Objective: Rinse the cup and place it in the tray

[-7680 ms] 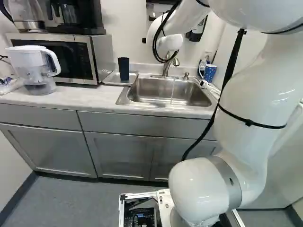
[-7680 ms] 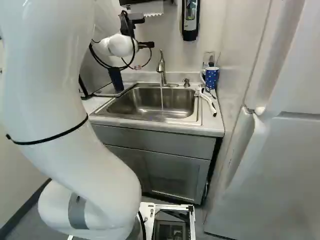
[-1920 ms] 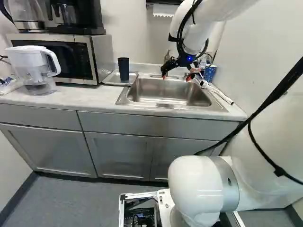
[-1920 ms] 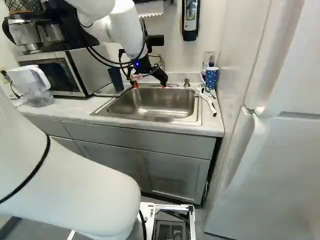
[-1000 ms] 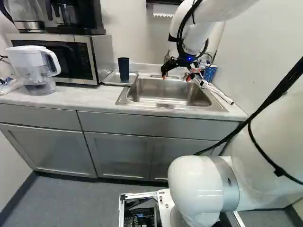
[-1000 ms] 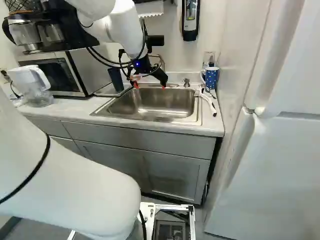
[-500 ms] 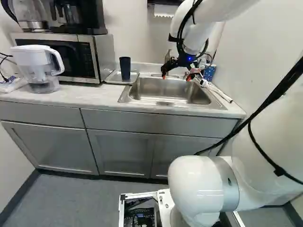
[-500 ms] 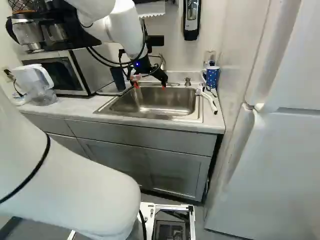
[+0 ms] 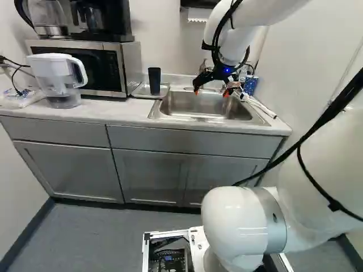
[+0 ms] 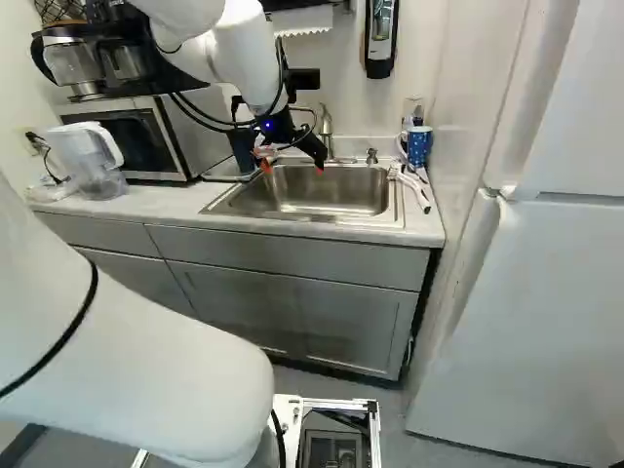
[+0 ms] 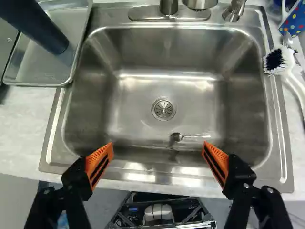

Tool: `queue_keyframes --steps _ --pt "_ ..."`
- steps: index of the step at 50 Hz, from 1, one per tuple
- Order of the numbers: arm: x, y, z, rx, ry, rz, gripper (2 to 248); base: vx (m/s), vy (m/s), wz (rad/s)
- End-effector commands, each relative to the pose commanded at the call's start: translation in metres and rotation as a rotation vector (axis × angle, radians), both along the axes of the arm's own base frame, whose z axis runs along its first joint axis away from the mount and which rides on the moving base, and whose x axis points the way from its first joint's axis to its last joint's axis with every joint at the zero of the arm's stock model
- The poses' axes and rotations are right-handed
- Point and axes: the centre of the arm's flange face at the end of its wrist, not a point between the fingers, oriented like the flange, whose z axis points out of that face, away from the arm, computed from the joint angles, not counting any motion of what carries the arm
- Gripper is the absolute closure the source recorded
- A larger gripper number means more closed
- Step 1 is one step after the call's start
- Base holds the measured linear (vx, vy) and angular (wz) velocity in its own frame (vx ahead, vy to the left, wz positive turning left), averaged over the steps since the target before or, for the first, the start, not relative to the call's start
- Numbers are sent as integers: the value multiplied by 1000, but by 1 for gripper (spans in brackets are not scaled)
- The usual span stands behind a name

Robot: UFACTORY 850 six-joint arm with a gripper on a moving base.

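On a pale, smooth surface (image 9: 99, 113), a tall, dark blue, cylindrical cup (image 9: 154, 81) stands upright in a shallow, silvery metal tray (image 11: 40, 77) beside a rectangular stainless-steel sink (image 11: 136, 98). Above the sink, the black hand (image 9: 211, 93) is spread wide, orange pads (image 11: 101, 156) apart. A metal spoon (image 11: 177, 137) lies in the sink.

The faucet (image 11: 168, 6) blocks passage behind the open sink (image 11: 138, 95).

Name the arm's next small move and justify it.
Probably lift the gripper and draw it back from over the sink: the cup already stands in the tray, the fingers are wide apart and hold nothing, and no stream shows under the faucet. Another grasp seems unneeded.
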Motion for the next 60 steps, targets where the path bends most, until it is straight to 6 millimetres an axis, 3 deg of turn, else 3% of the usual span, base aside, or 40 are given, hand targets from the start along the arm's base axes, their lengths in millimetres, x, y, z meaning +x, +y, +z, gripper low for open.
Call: queue_keyframes --steps 18,60 --pt "0 0 0 0 0 0 3 -150 76 -41" --pt "0 0 0 0 0 0 3 -170 19 -137"
